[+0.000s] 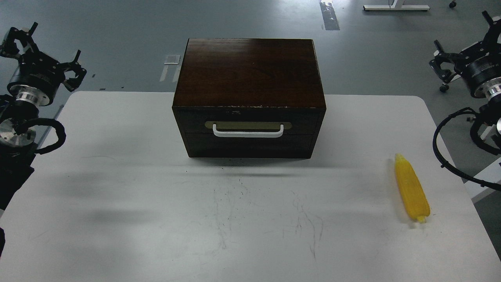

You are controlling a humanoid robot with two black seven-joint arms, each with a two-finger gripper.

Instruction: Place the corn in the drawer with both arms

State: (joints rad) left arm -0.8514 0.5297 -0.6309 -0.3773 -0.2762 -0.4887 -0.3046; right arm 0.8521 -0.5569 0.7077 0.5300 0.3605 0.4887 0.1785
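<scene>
1. The dark brown wooden box (pixel 249 96) stands at the back middle of the white desk (pixel 156 215), its front turned toward the robot, so the white bar handle (pixel 248 132) on its beige oval plate (pixel 247 125) can be reached from either side.
2. The drawer (pixel 249 127) sits flush in the box front; it is closed, so opening it looks like the first step.
3. The bright yellow plastic corn cob (pixel 411 187) lies flat on the desk to the right, well apart from the box, pointed end away from the robot and stubby end nearer. It lies on the right arm's side.
4. The left black claw tool (pixel 23 43) hangs off the desk's left edge, holding nothing; its fingers are wide apart.
5. The right black claw tool (pixel 465 49) hangs beyond the right edge, also holding nothing; its fingers are wide apart too.
6. Judging by this layout, the left arm suits the handle and the right arm the corn.
</scene>
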